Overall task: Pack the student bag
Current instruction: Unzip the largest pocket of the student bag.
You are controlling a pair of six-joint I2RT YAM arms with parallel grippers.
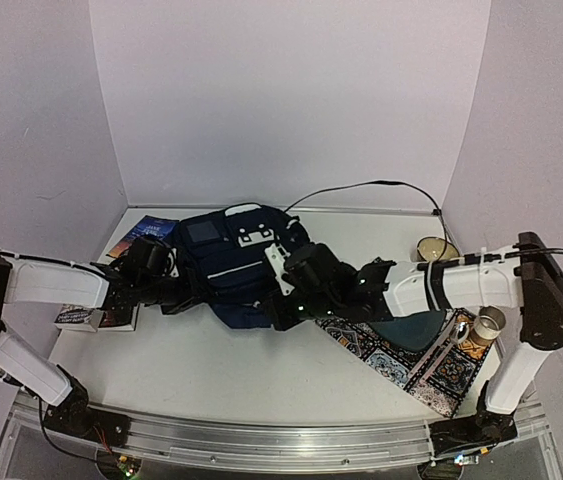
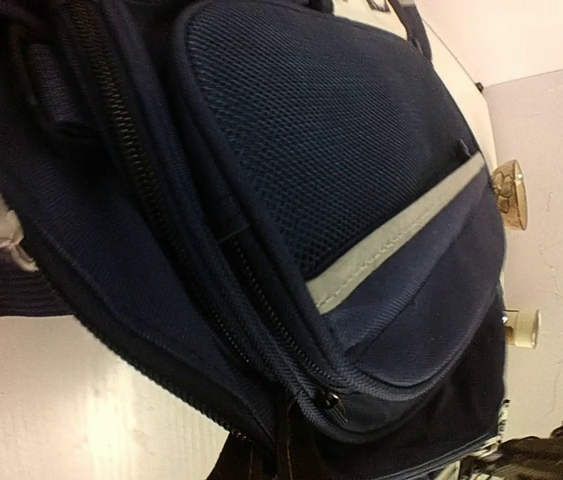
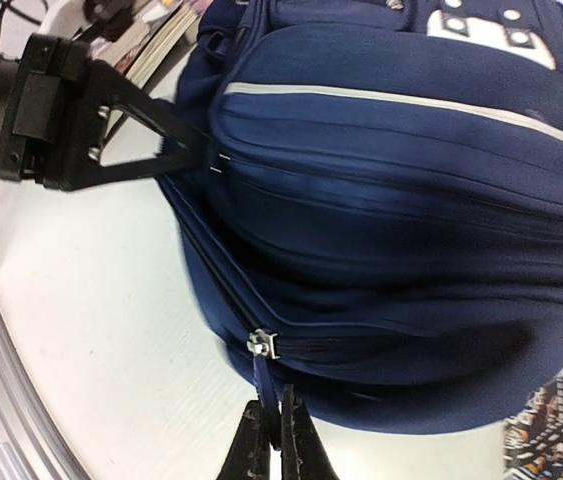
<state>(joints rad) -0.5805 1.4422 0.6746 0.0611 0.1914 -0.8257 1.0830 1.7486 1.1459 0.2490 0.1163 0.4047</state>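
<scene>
Bench: plain white top, glossy, with a metal rail along its near edge. Pale walls close it in on three sides, bare and evenly lit.

Student bag: lies on the bench at mid-depth, slightly left of centre, between the two arms, with its white patches towards the back wall.

Around the bag:
- patterned mat to its right, reaching the near side; one corner meets the bag, and a dark teal object lies on it
- blue book just behind its left end
- another book left of it, under the left arm
- black cable arcing from behind it towards the right wall
- round gold-toned tin well to its right
- cardboard roll beyond the mat

Left claw: tips pressed together at the bag's left side, on a small metal piece at the zip line.

Right claw: fingers closed, pinching the dark zip pull that hangs from a slider at the bag's near edge.
</scene>
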